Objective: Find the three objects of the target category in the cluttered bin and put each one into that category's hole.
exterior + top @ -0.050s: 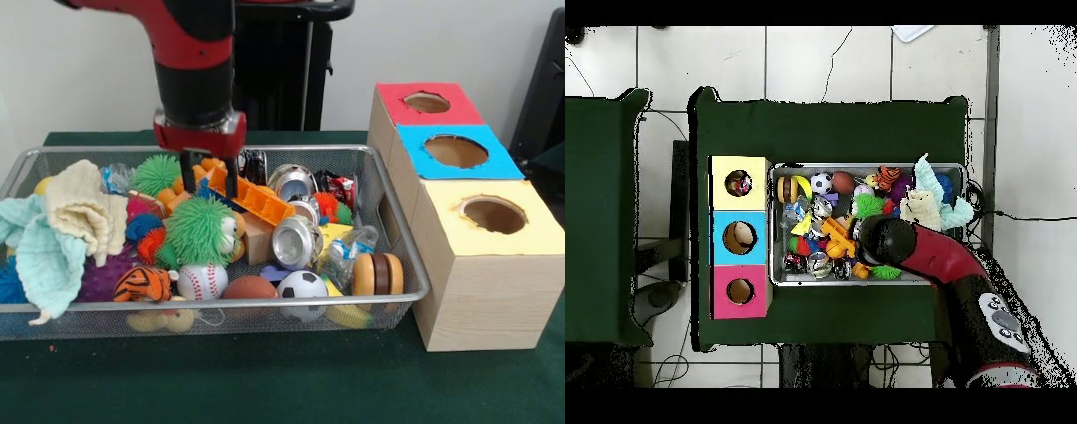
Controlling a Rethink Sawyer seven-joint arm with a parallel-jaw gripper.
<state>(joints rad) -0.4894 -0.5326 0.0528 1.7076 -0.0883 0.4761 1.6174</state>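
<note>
A wire mesh bin (402,256) holds several mixed items. Among them are a green spiky ball (199,230), a baseball (202,281), a soccer ball (302,287), a brown football (250,289), a tiger toy (146,283) and two cans (296,240). My gripper (210,177) is down in the bin's far middle. It is open, and its fingers (231,181) straddle the left end of an orange plastic toy (260,201). In the overhead view the arm's wrist (875,238) hides the gripper, beside the orange toy (835,236).
Three wooden boxes stand to the bin's right, with a red top (426,103), a blue top (455,152) and a yellow top (494,216), each with a round hole. Cream and mint cloths (75,221) fill the bin's left end. A toy hamburger lies front right.
</note>
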